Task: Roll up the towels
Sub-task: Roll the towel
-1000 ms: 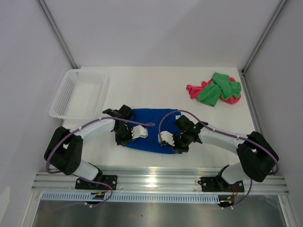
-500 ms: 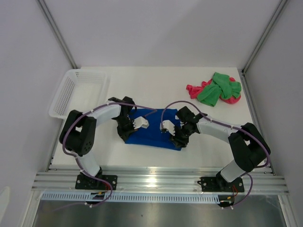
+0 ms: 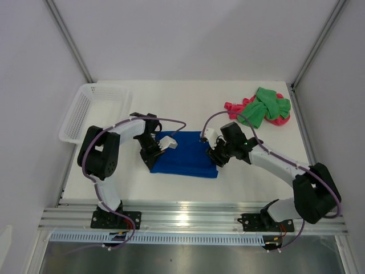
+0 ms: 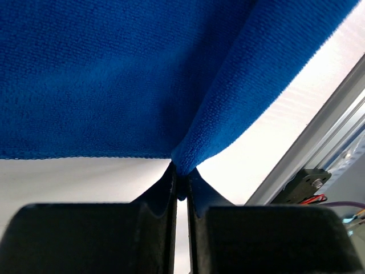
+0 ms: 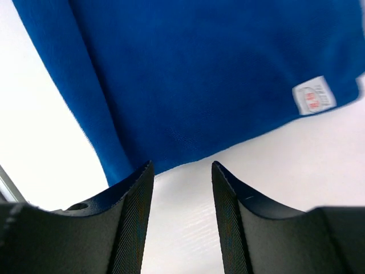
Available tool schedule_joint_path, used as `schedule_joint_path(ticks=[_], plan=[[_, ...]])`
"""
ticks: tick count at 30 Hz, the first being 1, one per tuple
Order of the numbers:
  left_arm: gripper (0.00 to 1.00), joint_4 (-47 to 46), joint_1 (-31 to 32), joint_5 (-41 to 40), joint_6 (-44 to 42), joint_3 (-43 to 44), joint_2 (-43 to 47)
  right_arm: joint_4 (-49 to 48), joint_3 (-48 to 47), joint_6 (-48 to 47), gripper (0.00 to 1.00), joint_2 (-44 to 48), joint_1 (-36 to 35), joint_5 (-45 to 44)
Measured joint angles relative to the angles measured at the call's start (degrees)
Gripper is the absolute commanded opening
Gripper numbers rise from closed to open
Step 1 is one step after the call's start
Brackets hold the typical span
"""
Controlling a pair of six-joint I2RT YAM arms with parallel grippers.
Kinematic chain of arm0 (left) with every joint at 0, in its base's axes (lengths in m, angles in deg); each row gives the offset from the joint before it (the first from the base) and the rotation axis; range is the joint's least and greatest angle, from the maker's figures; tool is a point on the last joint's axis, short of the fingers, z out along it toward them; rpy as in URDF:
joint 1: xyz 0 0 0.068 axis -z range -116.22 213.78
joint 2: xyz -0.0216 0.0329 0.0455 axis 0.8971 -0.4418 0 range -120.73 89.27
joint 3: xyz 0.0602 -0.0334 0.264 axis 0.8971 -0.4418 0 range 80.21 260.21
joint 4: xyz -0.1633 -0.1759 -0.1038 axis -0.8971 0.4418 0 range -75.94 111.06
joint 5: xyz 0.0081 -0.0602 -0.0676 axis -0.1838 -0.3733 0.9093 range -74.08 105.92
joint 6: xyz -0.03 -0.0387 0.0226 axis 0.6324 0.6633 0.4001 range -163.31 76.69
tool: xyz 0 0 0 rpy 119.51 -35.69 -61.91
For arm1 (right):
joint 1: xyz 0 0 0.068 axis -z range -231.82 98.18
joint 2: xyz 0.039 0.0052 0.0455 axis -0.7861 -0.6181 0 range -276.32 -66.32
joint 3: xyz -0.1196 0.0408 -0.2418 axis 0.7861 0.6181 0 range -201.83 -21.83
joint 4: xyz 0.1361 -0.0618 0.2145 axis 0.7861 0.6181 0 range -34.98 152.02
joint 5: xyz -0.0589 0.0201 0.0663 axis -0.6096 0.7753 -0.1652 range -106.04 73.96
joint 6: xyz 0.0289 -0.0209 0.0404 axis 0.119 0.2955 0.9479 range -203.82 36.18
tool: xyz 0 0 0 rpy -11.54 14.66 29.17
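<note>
Blue towel [image 3: 183,161]: pinching its edge tight in the left tool [image 4: 179,185] to anchor the fold, hovering the right tool [image 5: 181,166] half-open and empty.

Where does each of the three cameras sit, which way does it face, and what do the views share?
Top external: fixed above and behind the arms, looking down on the white table; both arms show whole, bases at the bottom.
Left wrist: on the left arm, looking along its fingers; the left gripper pinches a fold of the blue towel.
Right wrist: on the right arm, looking down past the right gripper, jaws open at the towel's edge.
Shared: the blue towel shows in all three views.
</note>
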Motion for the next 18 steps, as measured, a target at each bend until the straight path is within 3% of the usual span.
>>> schedule_joint_path(ticks=[7,9,18], plan=[[0.10,0.72,-0.72,1.22,1.38,1.01,-1.64,-10.99,8.79,11.37,0.41,14.56,-6.05,-1.05],[0.11,0.81,-0.74,1.46,1.53,1.03,-1.75,-15.19,12.46,14.99,0.34,16.76,-7.48,-0.02],[0.12,1.01,-0.74,1.64,2.40,1.14,-1.81,-28.30,19.87,25.11,0.22,11.19,-12.20,3.17]])
